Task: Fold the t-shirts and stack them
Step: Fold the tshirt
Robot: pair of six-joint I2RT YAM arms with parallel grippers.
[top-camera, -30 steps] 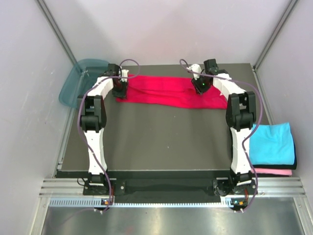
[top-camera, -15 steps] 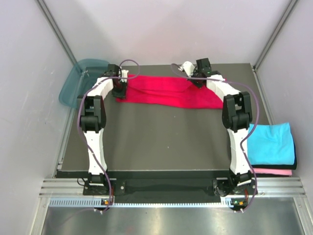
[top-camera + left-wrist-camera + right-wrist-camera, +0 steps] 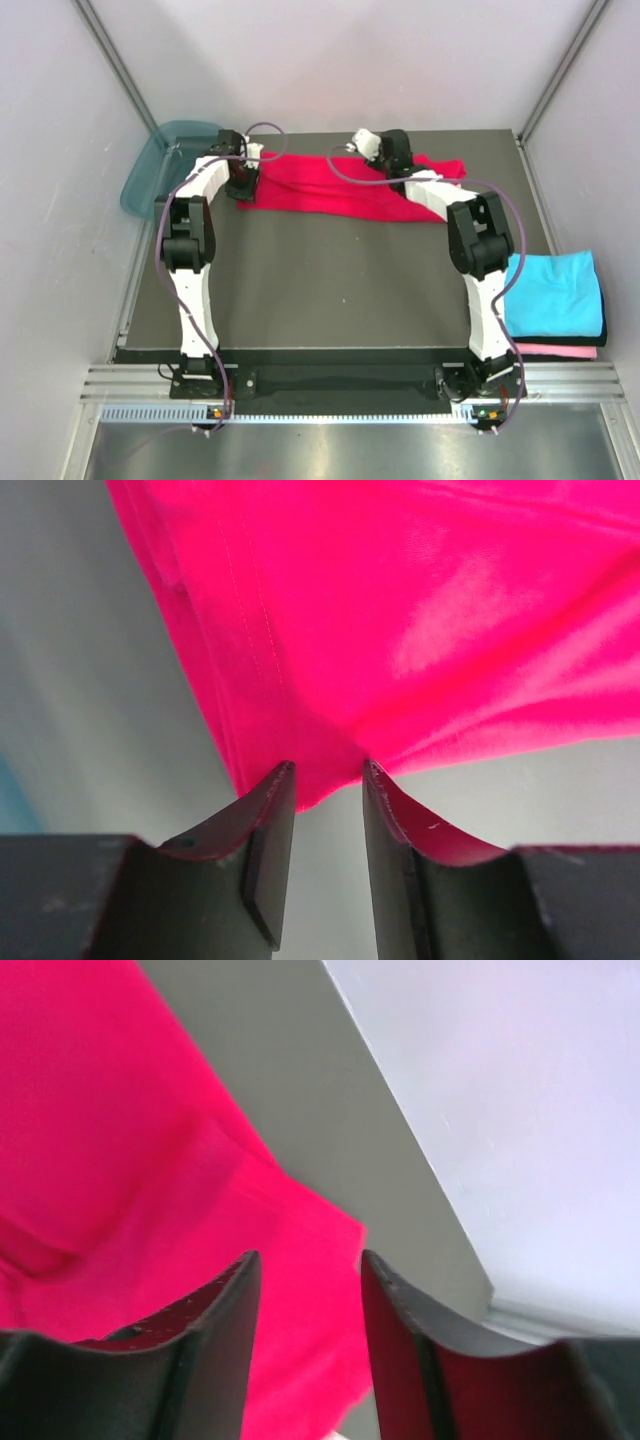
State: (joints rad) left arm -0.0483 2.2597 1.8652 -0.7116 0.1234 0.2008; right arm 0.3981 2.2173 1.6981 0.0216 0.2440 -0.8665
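Red t-shirt [image 3: 320,188]: lay as a long, rumpled band across the far side of the tabletop [image 3: 330,280].
Left hand [image 3: 328,770]: parted at the band's left end, with the cloth lying loose by the fingertips.
Right hand [image 3: 305,1257]: spread above the far right part, clamping nothing.
Handling: light and limp, likely to sag and bunch; best gripped at hems or corners.
Stack: cyan t-shirt [image 3: 555,292] sat folded on the black and pink t-shirts [image 3: 560,351], beside the right edge.

Left hand [image 3: 327,770] slightly parted, right hand [image 3: 309,1257] parted, both far forward.
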